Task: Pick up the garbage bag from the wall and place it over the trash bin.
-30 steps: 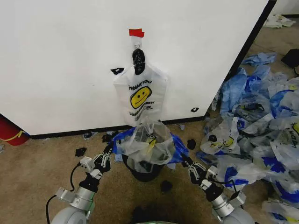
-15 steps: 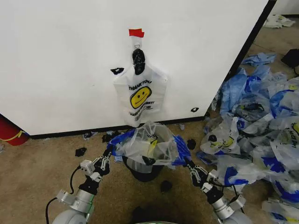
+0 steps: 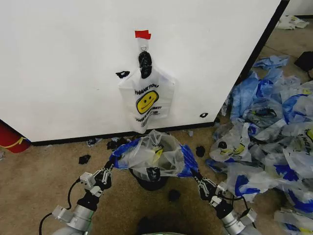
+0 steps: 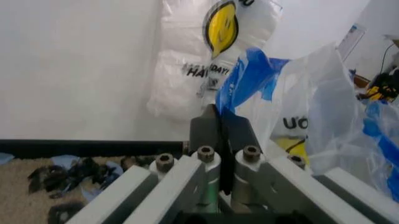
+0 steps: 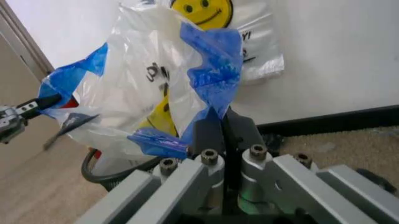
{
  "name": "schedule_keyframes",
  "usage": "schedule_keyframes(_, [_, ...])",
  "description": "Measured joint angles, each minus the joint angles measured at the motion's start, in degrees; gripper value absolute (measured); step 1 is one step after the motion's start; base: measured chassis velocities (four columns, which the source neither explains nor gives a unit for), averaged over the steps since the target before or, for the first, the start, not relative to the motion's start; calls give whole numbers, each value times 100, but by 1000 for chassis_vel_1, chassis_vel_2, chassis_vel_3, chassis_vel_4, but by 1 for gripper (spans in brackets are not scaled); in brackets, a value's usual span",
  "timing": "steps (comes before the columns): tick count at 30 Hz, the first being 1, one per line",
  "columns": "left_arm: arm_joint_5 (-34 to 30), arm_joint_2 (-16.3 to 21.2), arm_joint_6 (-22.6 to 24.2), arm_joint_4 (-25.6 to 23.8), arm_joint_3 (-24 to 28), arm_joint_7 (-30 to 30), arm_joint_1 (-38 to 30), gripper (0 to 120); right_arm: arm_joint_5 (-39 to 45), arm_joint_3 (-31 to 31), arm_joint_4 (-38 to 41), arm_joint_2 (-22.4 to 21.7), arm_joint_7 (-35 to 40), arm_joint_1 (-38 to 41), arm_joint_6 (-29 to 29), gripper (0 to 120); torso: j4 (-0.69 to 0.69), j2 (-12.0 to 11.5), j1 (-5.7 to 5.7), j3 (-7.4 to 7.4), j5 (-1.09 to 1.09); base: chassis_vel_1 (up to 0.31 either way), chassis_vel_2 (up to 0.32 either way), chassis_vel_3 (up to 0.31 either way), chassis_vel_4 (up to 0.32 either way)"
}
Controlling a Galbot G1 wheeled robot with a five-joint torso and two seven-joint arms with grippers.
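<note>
From the head, you see the thin translucent smiley-printed garbage bag [image 3: 152, 155] stretched between both hands over the small round black trash bin [image 3: 148, 182], so its mouth can drop around the rim. Your left hand [image 3: 109, 165] and right hand [image 3: 192, 172] pull opposite blue edges apart. The left wrist shows fingers clamped on blue plastic; the right wrist, likewise pinched, adds the bin's rim [image 5: 100, 175]

arms: silver links, black cables | tool [image 4: 218, 123]: black (hex screws)
</note>
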Motion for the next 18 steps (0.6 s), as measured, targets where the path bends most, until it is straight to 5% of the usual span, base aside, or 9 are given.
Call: schedule_keyframes(18, [251, -78, -152, 86, 83, 28, 247, 0, -104, -85, -278, 115, -87, -91, 127, 0, -1, 0, 0, 0, 0, 0, 0, 0, 0])
